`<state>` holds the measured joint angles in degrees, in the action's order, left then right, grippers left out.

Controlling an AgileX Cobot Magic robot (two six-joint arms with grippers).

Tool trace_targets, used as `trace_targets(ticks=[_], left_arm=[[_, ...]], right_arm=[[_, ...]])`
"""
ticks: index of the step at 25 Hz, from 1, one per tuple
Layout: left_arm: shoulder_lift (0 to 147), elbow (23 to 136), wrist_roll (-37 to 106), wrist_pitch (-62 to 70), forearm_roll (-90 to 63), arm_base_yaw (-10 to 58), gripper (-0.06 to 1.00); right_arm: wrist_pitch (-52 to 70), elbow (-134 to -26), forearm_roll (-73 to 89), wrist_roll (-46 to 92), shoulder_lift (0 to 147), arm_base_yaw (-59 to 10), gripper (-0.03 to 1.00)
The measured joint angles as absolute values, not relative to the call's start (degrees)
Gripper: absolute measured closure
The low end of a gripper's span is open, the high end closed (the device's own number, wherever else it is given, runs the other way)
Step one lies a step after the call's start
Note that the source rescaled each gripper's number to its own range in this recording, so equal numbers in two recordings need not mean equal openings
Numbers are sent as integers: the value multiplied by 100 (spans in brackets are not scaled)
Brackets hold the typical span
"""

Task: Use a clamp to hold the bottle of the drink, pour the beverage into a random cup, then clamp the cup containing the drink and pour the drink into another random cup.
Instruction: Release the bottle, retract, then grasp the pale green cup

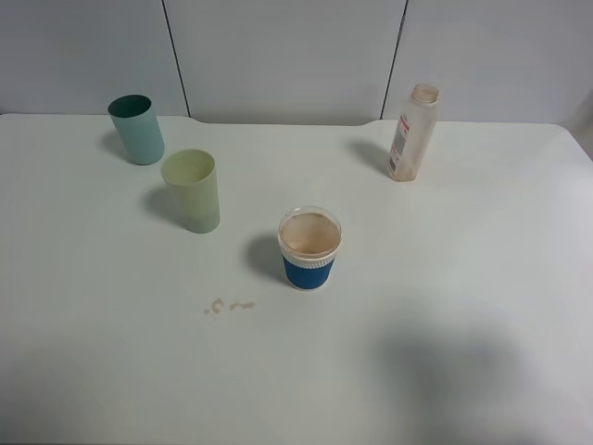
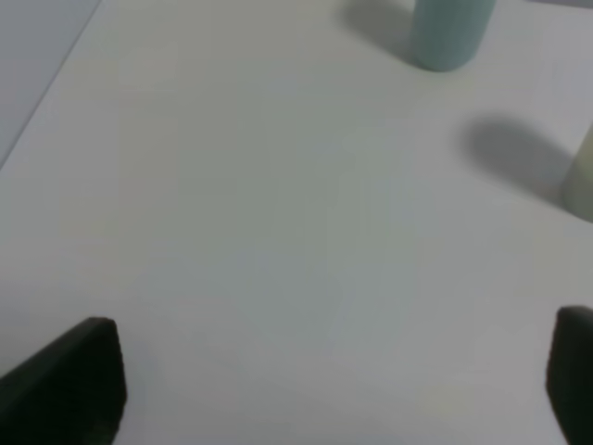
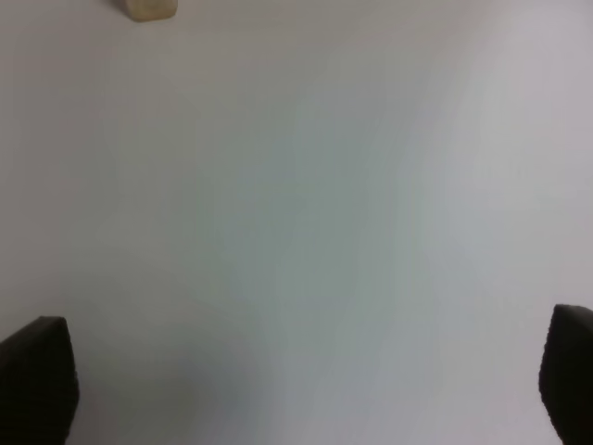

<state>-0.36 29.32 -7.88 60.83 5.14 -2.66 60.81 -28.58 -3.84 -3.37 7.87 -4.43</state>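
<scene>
On the white table [image 1: 482,278] stand 4 things, all upright and apart from each other. The bottle [image 1: 412,133] is at the far right side, capless, with its white-and-pink label facing the camera. The pale yellow-green tumbler [image 1: 191,190] is at the left, and the teal tumbler [image 1: 136,129] is near it, further back and more to the left. The paper cup with the blue sleeve [image 1: 309,247] stands near the middle, closer to the camera than the others, and its inside is stained brown. Whether any drink is in the bottle or in the cups, I cannot tell. Some small brownish marks [image 1: 227,305] lie on the table in front of the pale tumbler. Neither arm shows in the high view. The left gripper [image 2: 320,380] has its 2 dark fingers [image 2: 69,385] spread wide over bare table, with nothing between them. The right gripper [image 3: 301,385] is also spread wide and holds nothing; its view shows only the foot of the bottle at the edge.
</scene>
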Motion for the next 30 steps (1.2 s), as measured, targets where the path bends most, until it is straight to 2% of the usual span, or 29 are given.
trace_targets(ticks=[8,15,23,30], left_arm=[[-36,2932,-788,6083,514,-266,19],[-36,2932,-788,6083,514,-266,19],[-36,2932,-788,6083,514,-266,19],[-36,2932,-788,6083,514,-266,19]], right_arm=[[6081,-2858,-384,-337,787,-401,-3],[6081,-2858,-384,-337,787,120,-3],[6080,-2858,-384,-337,31,140,-3],[6080,-2858,-384,-337,-11,140,-3]])
